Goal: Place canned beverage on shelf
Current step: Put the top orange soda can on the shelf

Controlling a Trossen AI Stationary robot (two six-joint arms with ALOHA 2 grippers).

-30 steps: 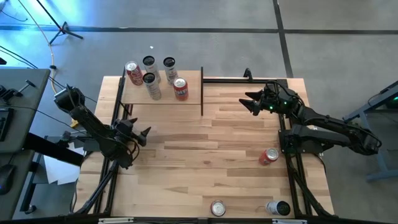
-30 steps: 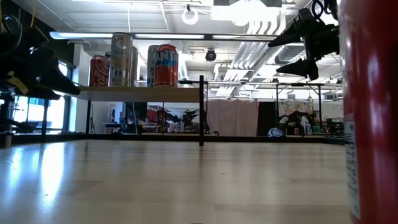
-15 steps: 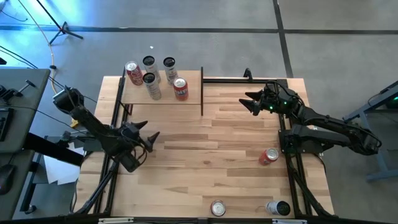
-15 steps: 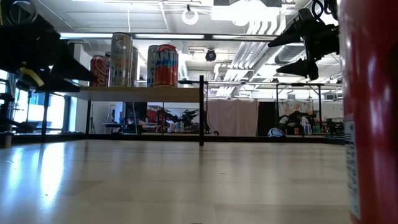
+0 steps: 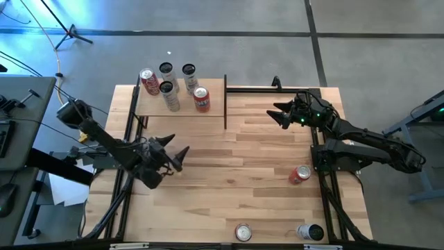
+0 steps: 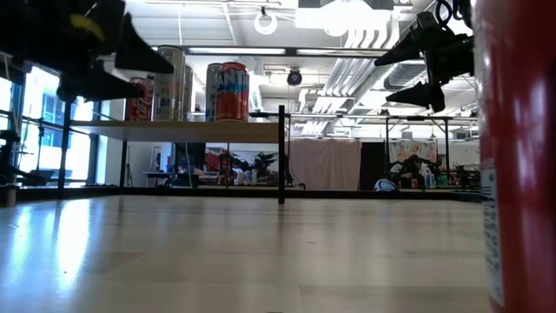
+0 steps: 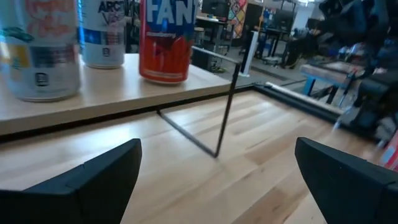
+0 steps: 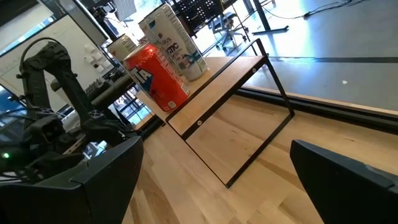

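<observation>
Nearest us, along the near edge of the surface [image 5: 263, 160], we see two cans: a red can with a silver top [image 5: 243, 232] standing about midway and a dark can [image 5: 310, 232] lying toward the right corner. A little farther in, close to the right edge, a red can [image 5: 300, 174] stands upright; in the low view the can midway along the near edge fills the right border as a red wall. No claw touches any of these three.

We find the left claw [image 5: 177, 154] over the left half of the surface, fingers spread apart and holding nothing, pointing toward the middle. The red can near the right edge stands well apart from it across the planks; nothing stands between them. The shelf [image 5: 215, 104] lies beyond this claw, toward the far left corner.

The right claw [image 5: 279, 114] hangs raised near the far right part of the surface, jaws apart and empty, pointing toward the shelf's right end. The red can stands nearer us than this claw, beside the arm's base.

The shelf is a pale board on thin black posts, raised above the surface. On it stand five cans: a Fanta can [image 5: 201, 99] nearest its front, a white can [image 5: 168, 95] left of it, and behind them another pale can [image 5: 189, 75] and a cola can [image 5: 148, 80] at the far left corner. The fifth can [image 5: 166, 70] stands at the back edge.
</observation>
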